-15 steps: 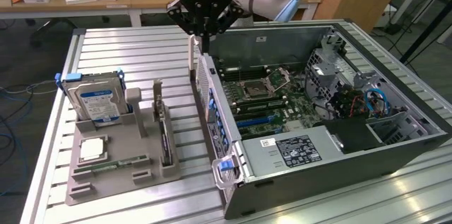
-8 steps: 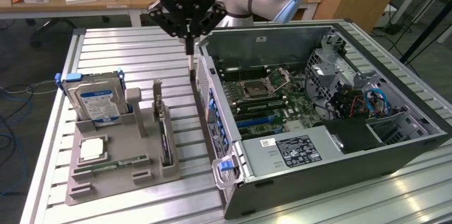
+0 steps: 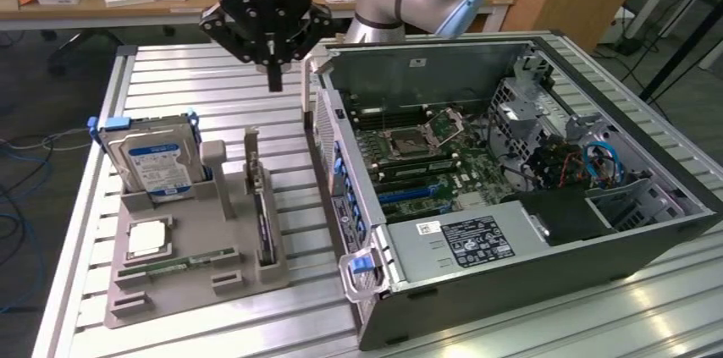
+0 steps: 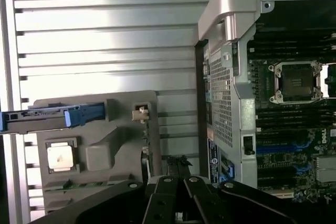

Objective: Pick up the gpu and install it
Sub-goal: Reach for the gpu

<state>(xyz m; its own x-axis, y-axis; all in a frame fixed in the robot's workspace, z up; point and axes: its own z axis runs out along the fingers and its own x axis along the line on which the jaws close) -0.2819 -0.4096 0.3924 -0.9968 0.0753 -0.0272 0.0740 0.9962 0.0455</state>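
gpu (image 3: pixel 263 227) edge-on in holder (image 3: pixel 192 227) (fan unseen); gripper (image 3: pixel 273 79) closed, apart.

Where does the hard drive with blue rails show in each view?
Exterior view: the hard drive stands upright at the far end of the grey holder, on the exterior view's left.
Wrist view: the hard drive is seen edge-on, standing at one end of the grey holder.
Shared landmark: the square silver chip lying flat in the holder beside it.
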